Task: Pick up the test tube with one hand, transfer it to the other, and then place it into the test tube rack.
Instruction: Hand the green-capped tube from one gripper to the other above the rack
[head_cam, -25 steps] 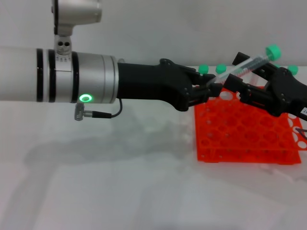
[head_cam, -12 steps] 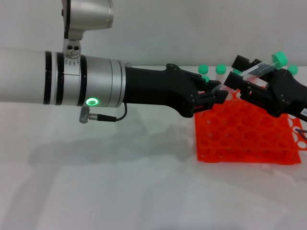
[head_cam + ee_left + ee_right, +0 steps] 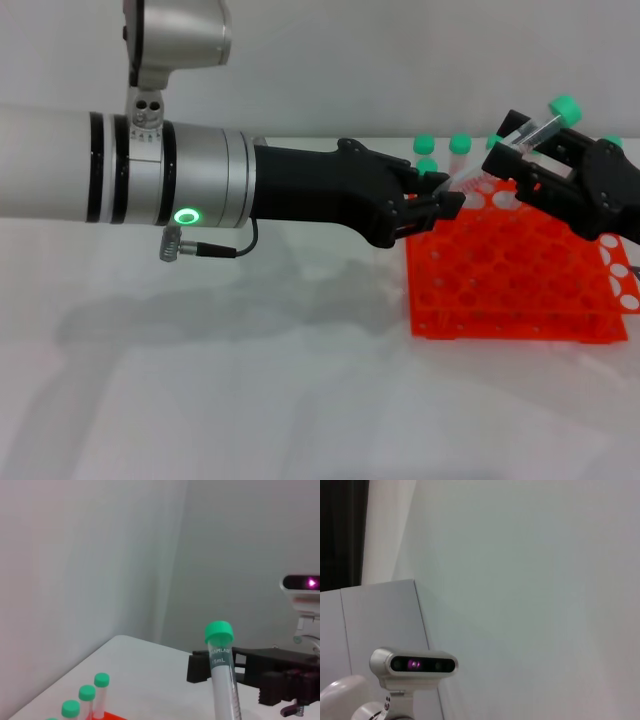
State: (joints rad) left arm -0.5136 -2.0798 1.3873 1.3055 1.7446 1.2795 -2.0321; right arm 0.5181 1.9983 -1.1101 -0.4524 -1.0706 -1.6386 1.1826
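Note:
The test tube (image 3: 512, 140) slants above the orange-red test tube rack (image 3: 520, 295), its green cap up and to the right. My left gripper (image 3: 447, 190), on the silver-white arm, is shut on the tube's lower end. My right gripper (image 3: 507, 148), black and angular, is part open around the tube just below the cap. In the left wrist view the test tube (image 3: 220, 665) rises in front of the right gripper (image 3: 250, 672). The right wrist view shows neither the tube nor the rack.
Other green-capped tubes (image 3: 443, 145) stand in the rack's far row, also seen in the left wrist view as a row of tubes (image 3: 86, 694). The rack sits on a white table (image 3: 250, 400). My left wrist camera (image 3: 413, 664) shows in the right wrist view.
The tube has tilted more upright and its cap has moved up and left. The right gripper has turned with it. The left arm has shifted slightly down.

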